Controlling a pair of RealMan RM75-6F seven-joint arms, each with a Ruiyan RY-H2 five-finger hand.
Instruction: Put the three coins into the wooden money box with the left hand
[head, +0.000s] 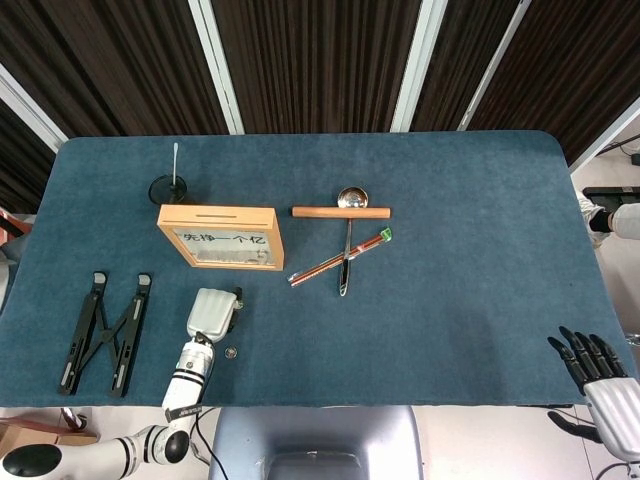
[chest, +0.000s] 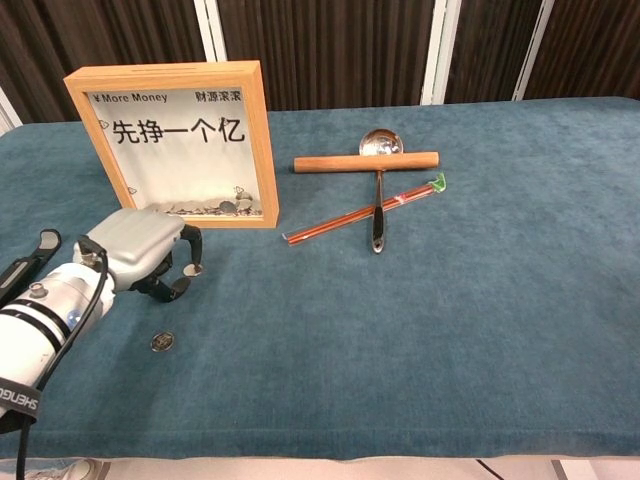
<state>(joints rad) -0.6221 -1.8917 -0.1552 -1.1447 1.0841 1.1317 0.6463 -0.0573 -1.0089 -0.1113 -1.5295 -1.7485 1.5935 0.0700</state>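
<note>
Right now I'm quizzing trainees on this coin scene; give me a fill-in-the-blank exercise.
1. The left hand has a ___ by its fingertips.
2. Another coin lies flat on the ___ tablecloth.
3. The spoon and chopsticks lie to the ___ of the wooden money box in the chest view.

Missing words: coin; blue; right

one wooden money box (chest: 172, 142), two loose coins: one coin by the fingers (chest: 192, 269), another coin nearer the desk edge (chest: 161, 342). one wooden rod (chest: 366, 162), one metal spoon (chest: 379, 190), one pair of chopsticks (chest: 364, 210), one black folding stand (head: 104, 332), one round black base with a stick (head: 168, 186).
</note>
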